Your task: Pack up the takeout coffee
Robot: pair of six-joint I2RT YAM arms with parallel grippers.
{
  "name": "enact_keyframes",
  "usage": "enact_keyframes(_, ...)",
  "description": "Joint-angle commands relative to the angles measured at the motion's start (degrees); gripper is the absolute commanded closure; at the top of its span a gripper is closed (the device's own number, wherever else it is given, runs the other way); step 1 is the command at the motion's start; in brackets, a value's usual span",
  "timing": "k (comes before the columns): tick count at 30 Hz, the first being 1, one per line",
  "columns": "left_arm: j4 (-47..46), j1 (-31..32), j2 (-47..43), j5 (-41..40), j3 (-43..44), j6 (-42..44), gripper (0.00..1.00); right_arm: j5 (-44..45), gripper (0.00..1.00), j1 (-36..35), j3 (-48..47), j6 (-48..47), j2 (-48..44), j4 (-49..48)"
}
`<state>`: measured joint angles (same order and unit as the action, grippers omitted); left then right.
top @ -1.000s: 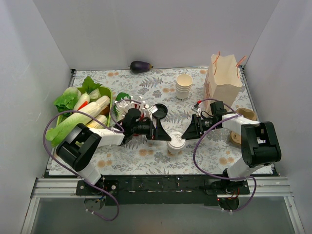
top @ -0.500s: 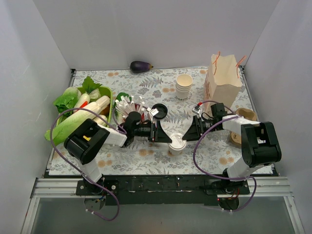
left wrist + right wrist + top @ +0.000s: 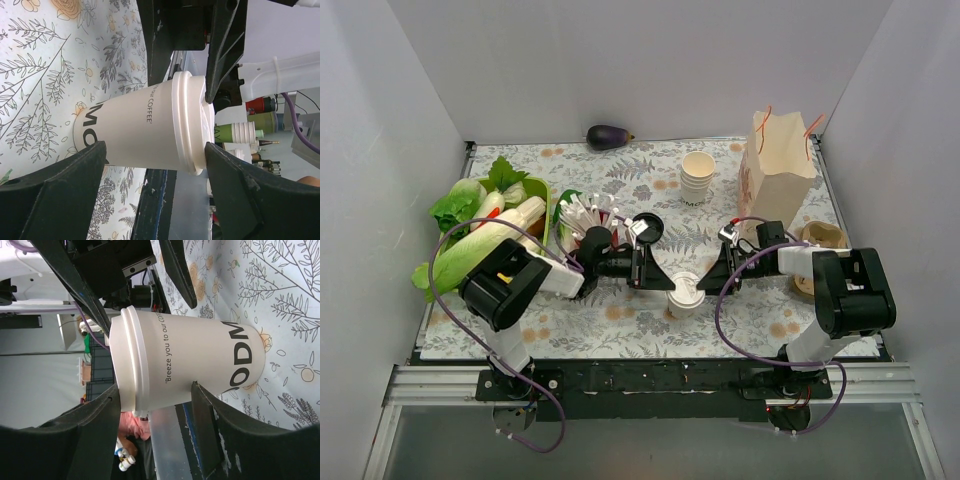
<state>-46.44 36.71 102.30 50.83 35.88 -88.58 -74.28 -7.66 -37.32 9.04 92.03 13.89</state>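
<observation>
The takeout coffee [image 3: 686, 293], a cream paper cup with a white lid, stands upright on the floral table mat near the front centre. My left gripper [image 3: 658, 274] is closed on it from the left, and my right gripper [image 3: 713, 277] is closed on it from the right. In the left wrist view the cup [image 3: 145, 130] sits at the tips of the left gripper [image 3: 155, 147], whose fingers span base to lid. In the right wrist view the cup [image 3: 185, 360] sits between the fingertips of the right gripper [image 3: 156, 387]. Fingers of both grippers touch the cup.
A brown paper bag [image 3: 778, 160] stands open at the back right. A stack of lidless cups [image 3: 697, 177] is left of it. A flat black lid [image 3: 646, 227] and a holder of stirrers [image 3: 585, 215] lie behind the left gripper. A vegetable basket [image 3: 495, 225] is at the left.
Both grippers and the cup have shifted slightly to the right. The left arm's elbow has swung in closer. The cup stays upright between the two grippers.
</observation>
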Motion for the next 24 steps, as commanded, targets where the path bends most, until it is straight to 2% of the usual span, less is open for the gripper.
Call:
enact_keyframes(1, 9.96, 0.03, 4.13, -5.48, -0.55, 2.53, 0.23, 6.69, 0.44, -0.16, 4.88, 1.24, 2.89, -3.34)
enact_keyframes(8, 13.03, -0.15, 7.81, -6.18, 1.38, 1.74, 0.25, 5.29, 0.47, 0.01, 8.66, 9.94, 4.12, -10.72)
enact_keyframes(13, 16.46, -0.23, 10.55, -7.76, 3.23, 1.21, 0.31, 6.43, 0.49, -0.16, 10.33, 12.93, 3.51, -12.3)
enact_keyframes(14, 19.42, -0.23, 10.72, -8.72, 3.67, 1.39, 0.32, 6.6, 0.49, -0.16, 10.69, 13.37, 3.33, -12.57)
enact_keyframes(17, 19.8, -0.41, 10.81, -9.34, 3.76, 1.83, 0.32, 7.04, 0.49, -0.16, 10.25, 13.46, 2.98, -12.75)
enact_keyframes(20, 16.49, -0.32, 10.11, -6.98, 3.67, 2.7, 0.31, 5.82, 0.47, -0.25, 7.71, 11.36, 2.11, -12.4)
enact_keyframes(24, 12.33, -0.41, 6.69, -3.81, 2.62, 4.98, 0.25, 2.92, 0.32, -0.43, 0.51, 2.06, 0.26, -5.12)
